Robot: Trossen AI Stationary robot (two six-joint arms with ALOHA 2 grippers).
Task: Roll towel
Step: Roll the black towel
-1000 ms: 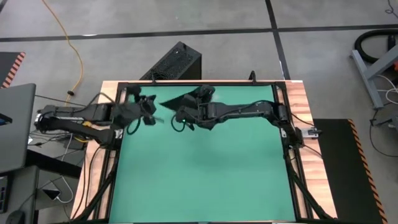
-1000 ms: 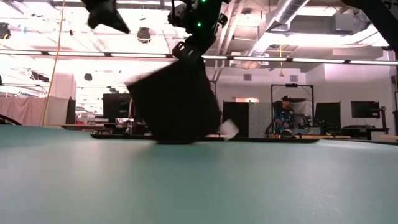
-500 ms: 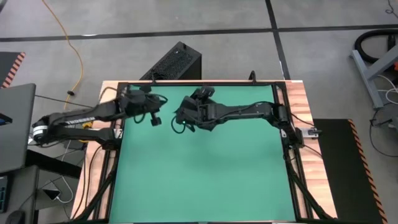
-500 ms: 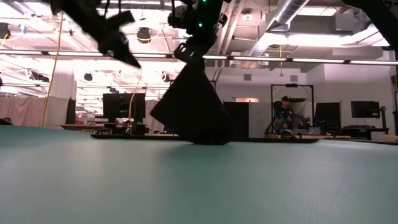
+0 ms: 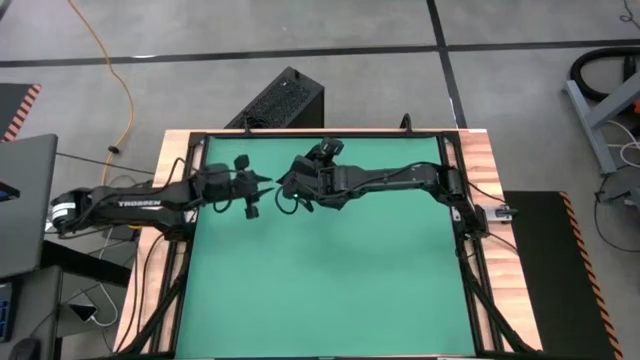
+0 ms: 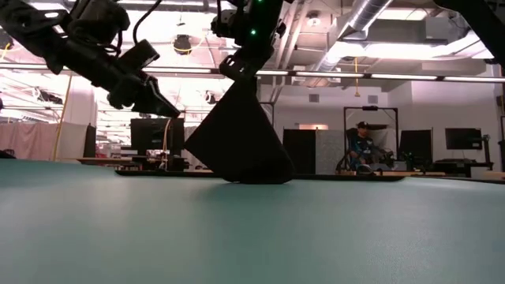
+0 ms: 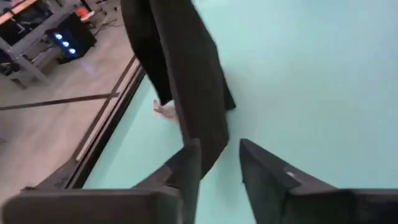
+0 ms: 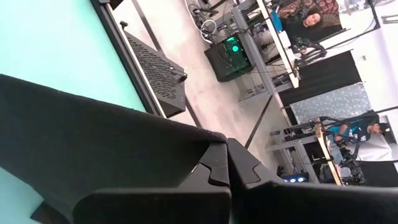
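Note:
The black towel (image 6: 237, 134) hangs as a triangle from my right gripper (image 6: 241, 71), which is shut on its top above the far middle of the green table (image 5: 330, 290). The towel's lower edge rests on the table. A small white tag (image 7: 164, 111) shows low on the towel (image 7: 186, 81) in the left wrist view. My left gripper (image 6: 170, 109) stands open in the air just to the towel's left, tipped down toward it and apart from it. In the high view it (image 5: 256, 192) is close beside my right gripper (image 5: 288, 185). My right gripper pinches the towel's topmost point (image 6: 243, 79) between its two shut fingers, which point more sideways than down. The cloth (image 8: 186, 140) spreads out below the fingers. It hangs slack, with its lower edge (image 6: 245, 178) on the table.
A black ribbed box (image 5: 280, 100) stands on the floor just beyond the table's far edge. A black frame rail (image 5: 190, 230) runs round the green mat. The mat's near half lies bare. A seated person (image 6: 361, 146) shows far back in the room.
My left gripper has come down and gone toward the table's right edge, up to the towel's left side. The towel, a broad swinging sheet a second ago, now hangs still as a narrow triangle from my right gripper, its lower edge on the table.

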